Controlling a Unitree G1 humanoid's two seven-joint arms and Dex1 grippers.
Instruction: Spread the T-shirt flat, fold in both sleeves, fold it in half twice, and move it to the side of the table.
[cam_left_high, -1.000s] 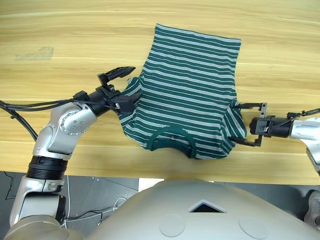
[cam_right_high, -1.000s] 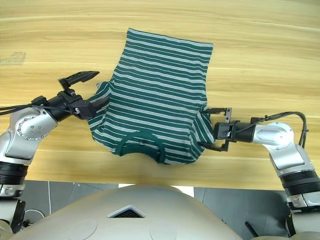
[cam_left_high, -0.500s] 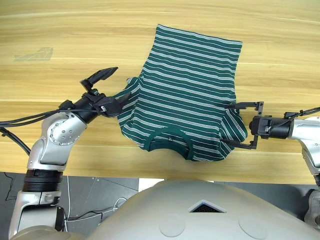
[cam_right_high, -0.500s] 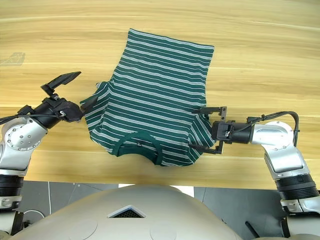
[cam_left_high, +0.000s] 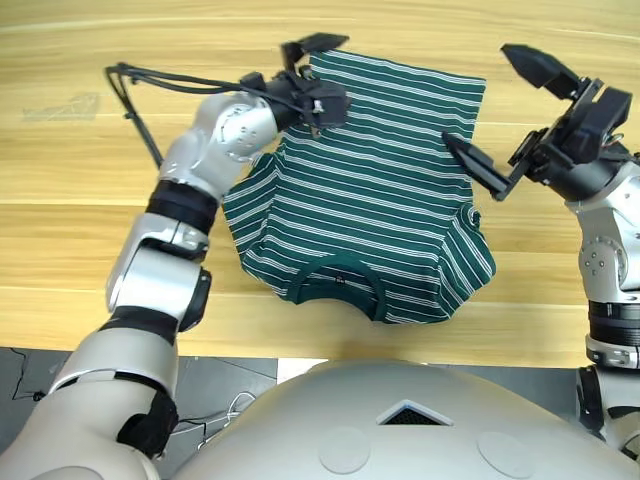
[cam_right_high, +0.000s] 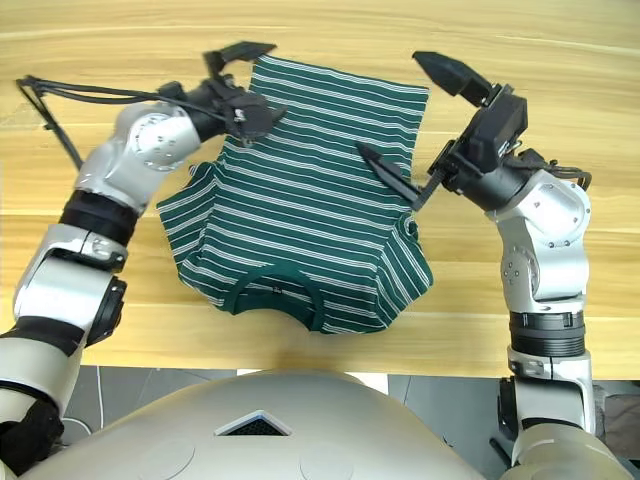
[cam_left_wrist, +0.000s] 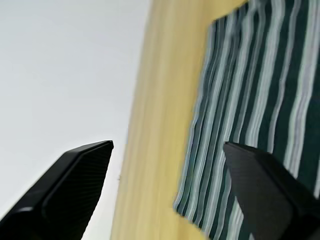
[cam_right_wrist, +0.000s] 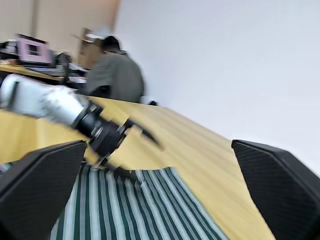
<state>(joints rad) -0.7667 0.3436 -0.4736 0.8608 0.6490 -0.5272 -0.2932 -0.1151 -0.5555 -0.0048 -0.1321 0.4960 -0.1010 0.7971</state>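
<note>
The green-and-white striped T-shirt (cam_left_high: 375, 190) lies on the wooden table (cam_left_high: 90, 200), collar (cam_left_high: 340, 272) toward me and hem at the far side. Both sleeves lie mostly flat, angled out at its sides. My left gripper (cam_left_high: 318, 78) is open at the far-left hem corner (cam_left_wrist: 240, 75), one finger (cam_left_wrist: 65, 195) over bare wood and the other over the stripes. Whether it touches the cloth I cannot tell. My right gripper (cam_left_high: 505, 115) hangs wide open and empty above the shirt's right edge, with its fingertips (cam_right_wrist: 40, 185) spread far apart.
Bare wood surrounds the shirt on the left, right and far sides. The table's near edge (cam_left_high: 250, 345) runs just below the collar. A faint grey mark (cam_left_high: 65, 108) sits on the table at the far left. Black cables (cam_left_high: 150, 85) trail from my left arm.
Both grippers left the sleeves at the shirt's sides. The left arm swung to the far-left hem corner. The right arm lifted and moved toward the far right of the shirt.
</note>
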